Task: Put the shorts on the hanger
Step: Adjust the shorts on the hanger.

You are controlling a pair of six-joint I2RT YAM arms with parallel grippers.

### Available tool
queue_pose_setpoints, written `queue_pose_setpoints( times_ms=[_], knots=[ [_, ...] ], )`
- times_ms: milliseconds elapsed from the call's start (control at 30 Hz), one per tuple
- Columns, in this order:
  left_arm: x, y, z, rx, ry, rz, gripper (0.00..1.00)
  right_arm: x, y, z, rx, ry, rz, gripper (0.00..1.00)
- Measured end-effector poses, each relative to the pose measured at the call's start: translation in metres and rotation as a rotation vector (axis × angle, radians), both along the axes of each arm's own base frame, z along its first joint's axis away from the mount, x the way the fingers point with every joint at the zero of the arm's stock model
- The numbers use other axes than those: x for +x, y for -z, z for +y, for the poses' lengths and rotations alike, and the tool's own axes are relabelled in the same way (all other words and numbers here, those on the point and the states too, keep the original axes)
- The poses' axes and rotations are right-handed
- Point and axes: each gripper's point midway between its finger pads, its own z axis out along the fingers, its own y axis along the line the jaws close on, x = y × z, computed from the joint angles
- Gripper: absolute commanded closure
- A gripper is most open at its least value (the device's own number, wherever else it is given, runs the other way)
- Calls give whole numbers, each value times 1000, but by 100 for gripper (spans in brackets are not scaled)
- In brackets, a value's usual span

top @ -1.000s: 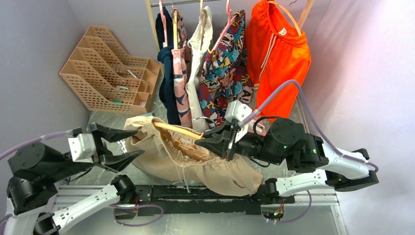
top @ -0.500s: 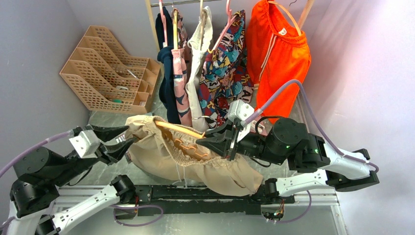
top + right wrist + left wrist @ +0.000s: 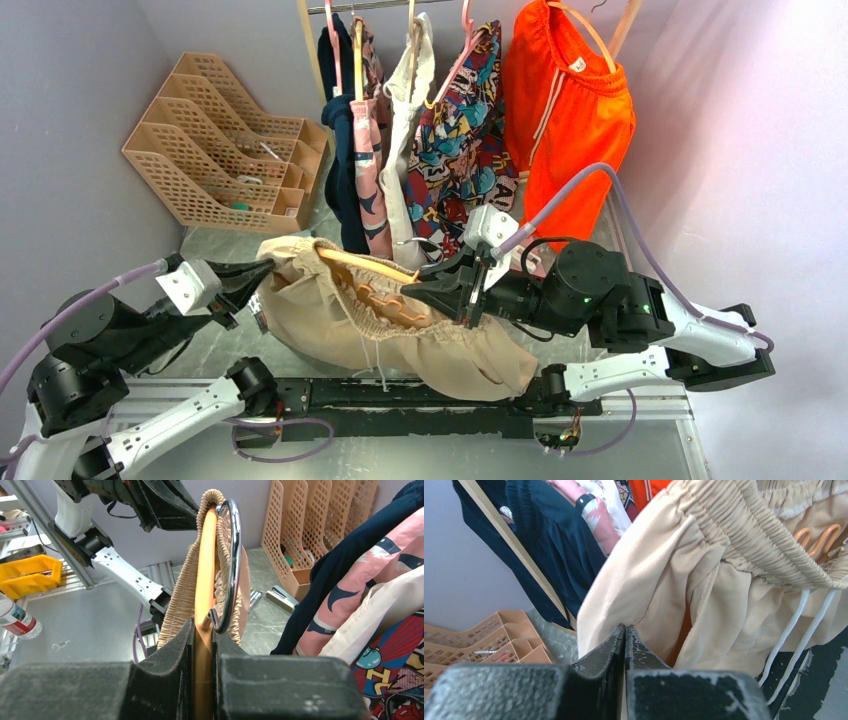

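Left pincer (image 3: 258,283), spread a second ago, now pinches the shorts (image 3: 330,322) at centre-left; right pincer (image 3: 420,288) clamps the hanger (image 3: 365,266); waistband stretching likely follows.

A robot lab cell: plain grey walls (image 3: 80,100), metal table (image 3: 650,450), clothes rail (image 3: 385,5) of test garments.

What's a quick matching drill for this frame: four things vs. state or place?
Things:
1. left gripper
2. right gripper
3. orange shorts
4. trays

States/places:
A. hangs at the back right
B. shut on the hanger
C. stands at the back left
D. shut on the edge of the beige shorts

Pairs: 1-D, 2-B, 3-A, 4-C
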Motion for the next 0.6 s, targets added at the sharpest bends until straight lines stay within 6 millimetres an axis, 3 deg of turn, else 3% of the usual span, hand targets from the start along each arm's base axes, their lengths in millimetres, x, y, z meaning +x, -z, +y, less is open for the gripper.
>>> queue_pose_setpoints(
  times_ms=[233,267,367,400,500,600],
  knots=[
    [-4,-27,12,-48,-26,-63,93,0,6,-1,-26,2,1,100],
    [-4,-31,14,-56,-29,-72,87,0,7,-1,-28,2,1,100],
    [-5,-33,15,-63,-33,-76,48,0,8,-1,-32,2,1,100],
    [-5,-32,15,-59,-33,-72,41,0,8,-1,-33,2,1,100],
    [-6,-28,14,-54,-26,-54,30,0,8,-1,-32,2,1,100],
    [-8,-21,11,-43,-9,-32,31,0,8,-1,-33,2,1,100]
  ],
)
